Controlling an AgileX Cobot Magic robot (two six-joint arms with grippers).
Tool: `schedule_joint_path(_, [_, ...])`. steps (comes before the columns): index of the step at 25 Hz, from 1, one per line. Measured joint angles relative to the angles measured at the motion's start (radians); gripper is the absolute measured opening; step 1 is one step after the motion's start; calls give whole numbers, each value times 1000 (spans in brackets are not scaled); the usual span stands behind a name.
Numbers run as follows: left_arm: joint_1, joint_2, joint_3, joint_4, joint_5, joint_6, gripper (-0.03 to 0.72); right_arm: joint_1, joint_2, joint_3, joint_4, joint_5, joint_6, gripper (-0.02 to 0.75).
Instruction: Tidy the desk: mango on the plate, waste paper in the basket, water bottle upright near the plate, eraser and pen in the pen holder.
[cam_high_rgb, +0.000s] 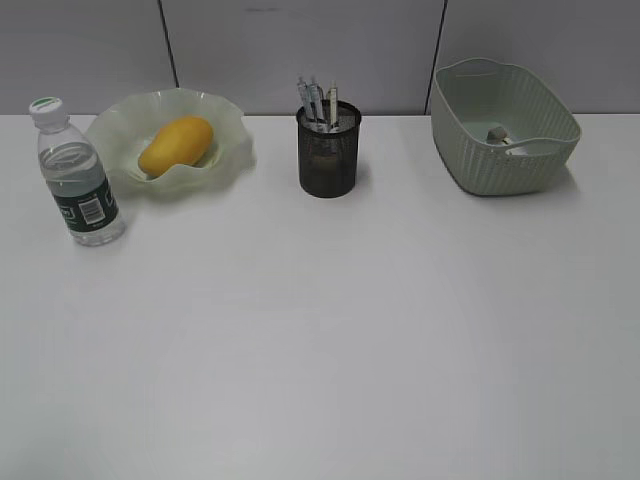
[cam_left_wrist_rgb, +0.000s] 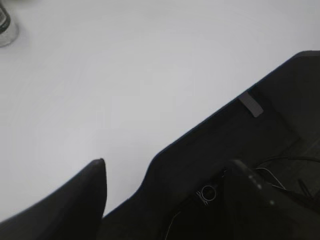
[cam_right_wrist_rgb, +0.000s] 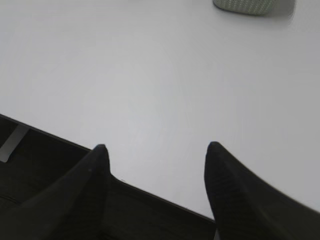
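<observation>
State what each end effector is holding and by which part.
Nothing is held. The right end effector is open and empty over the desk; the left end effector also grips nothing.

White desk (cam_high_rgb: 320, 340); yellow-orange mango (cam_high_rgb: 176, 145) in a translucent pale green plate (cam_high_rgb: 228, 128); clear bottle (cam_high_rgb: 78, 176), white cap, dark green barcoded label, far left; black mesh pen holder (cam_high_rgb: 329, 150); pale green ribbed basket (cam_high_rgb: 540, 165) far right, white scrap (cam_high_rgb: 498, 134) inside

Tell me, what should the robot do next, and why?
Probably nothing more than keep both arms back. The mango lies on the plate, the water bottle stands upright beside it, pens sit in the pen holder, and paper lies in the basket.
</observation>
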Motion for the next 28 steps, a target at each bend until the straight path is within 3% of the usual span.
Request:
schedule_joint_path(4, [72,-20,0,0,-1,3,557,-42,-8,0,0,-1,0,477])
schedule_joint_path(15, [413,-205,0,0,-1,3,557,-368,-130,0,6,-3,0,477])
schedule_joint_path(22, [565,-303,1,0,-1,3,557,-384,-132,0,6,-3,0,473])
schedule_joint_path(28, [603,-309,3,-1,0,5,557,-384,-132,0,6,-5,0,465])
